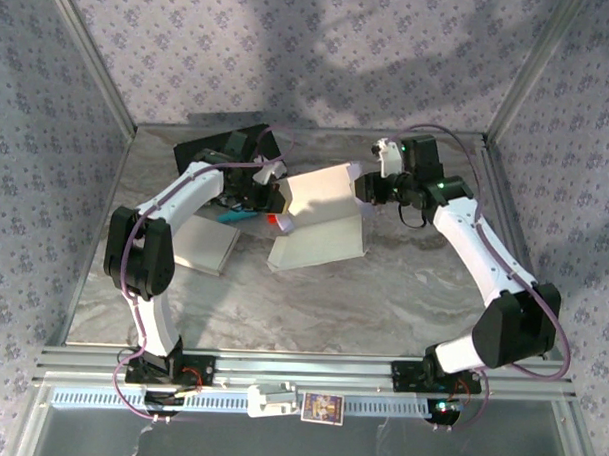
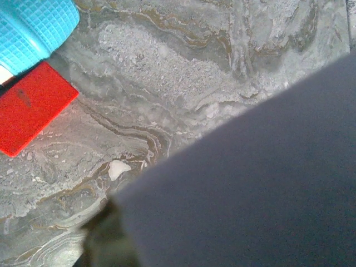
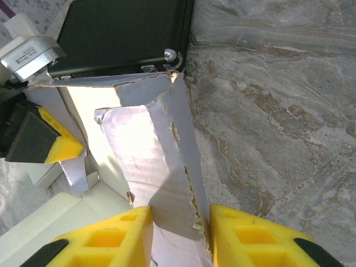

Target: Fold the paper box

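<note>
The white paper box (image 1: 320, 224) stands half-formed in the middle of the table, its panels raised. My left gripper (image 1: 275, 199) is at the box's left edge, shut on a panel. That panel (image 2: 250, 183) fills the lower right of the left wrist view as a grey blur. My right gripper (image 1: 364, 187) is at the box's upper right corner. Its yellow fingers (image 3: 117, 236) are part open on both sides of a folded, torn-edged flap (image 3: 156, 161). The left gripper's yellow-and-black finger (image 3: 53, 146) is at the far wall of the box.
A black case (image 1: 222, 150) lies at the back left, just beyond the box (image 3: 122, 33). A blue textured object (image 2: 33, 28) and a red card (image 2: 30, 108) lie on the marble beside the left gripper. A flat white sheet (image 1: 206, 245) lies left of the box.
</note>
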Available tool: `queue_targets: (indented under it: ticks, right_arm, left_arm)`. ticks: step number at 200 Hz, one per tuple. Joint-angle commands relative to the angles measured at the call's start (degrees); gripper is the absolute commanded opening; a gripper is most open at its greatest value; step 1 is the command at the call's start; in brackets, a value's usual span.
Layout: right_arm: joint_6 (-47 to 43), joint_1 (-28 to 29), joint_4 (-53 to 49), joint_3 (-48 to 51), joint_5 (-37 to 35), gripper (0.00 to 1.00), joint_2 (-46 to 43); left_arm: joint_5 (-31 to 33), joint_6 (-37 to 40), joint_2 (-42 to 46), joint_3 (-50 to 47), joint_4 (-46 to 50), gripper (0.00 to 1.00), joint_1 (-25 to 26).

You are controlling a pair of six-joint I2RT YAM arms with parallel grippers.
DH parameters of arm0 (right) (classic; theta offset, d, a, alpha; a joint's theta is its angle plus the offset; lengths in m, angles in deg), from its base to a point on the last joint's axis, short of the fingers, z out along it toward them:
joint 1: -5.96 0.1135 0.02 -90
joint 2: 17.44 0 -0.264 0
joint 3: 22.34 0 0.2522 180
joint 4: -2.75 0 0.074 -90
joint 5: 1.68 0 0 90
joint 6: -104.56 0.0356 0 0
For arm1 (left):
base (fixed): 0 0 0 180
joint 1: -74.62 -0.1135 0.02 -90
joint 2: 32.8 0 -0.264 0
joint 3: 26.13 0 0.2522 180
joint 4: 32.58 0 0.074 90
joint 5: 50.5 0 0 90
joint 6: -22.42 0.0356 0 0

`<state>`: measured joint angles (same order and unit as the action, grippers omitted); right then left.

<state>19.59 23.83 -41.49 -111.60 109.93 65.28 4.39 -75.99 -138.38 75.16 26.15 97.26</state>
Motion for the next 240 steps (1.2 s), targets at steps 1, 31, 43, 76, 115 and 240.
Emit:
queue_targets:
  ticks: [1, 31, 43, 76, 115, 240]
  right_arm:
    - [-2.87, 2.14, -3.62, -2.11, -2.2, 0.33, 1.62]
    - [-3.21, 3.22, -3.65, -2.31, -5.59, 0.34, 1.8]
    - [-3.36, 3.53, -3.71, -2.41, -6.86, 0.34, 1.98]
    - [-3.45, 4.27, -4.94, -3.53, -11.22, 0.34, 2.84]
    - [-3.21, 5.94, -6.25, -4.5, -18.02, 0.35, 4.19]
    - [5.59, 13.77, -17.09, -13.66, -44.28, 0.0, 13.42]
  left_arm:
    - [-2.95, 0.5, 0.51, 2.81, 0.27, 0.0, 1.06]
    - [-2.6, 0.05, 0.99, 2.82, 0.29, 0.0, 1.35]
    - [-2.62, -0.05, 1.08, 2.87, 0.35, 0.0, 1.45]
    - [-2.09, 0.05, 1.64, 2.82, 0.71, 0.0, 1.56]
    - [-1.72, 0.05, 2.22, 2.66, 0.81, 0.0, 2.05]
    - [2.06, -3.64, -0.58, 6.74, 4.35, 0.0, 5.65]
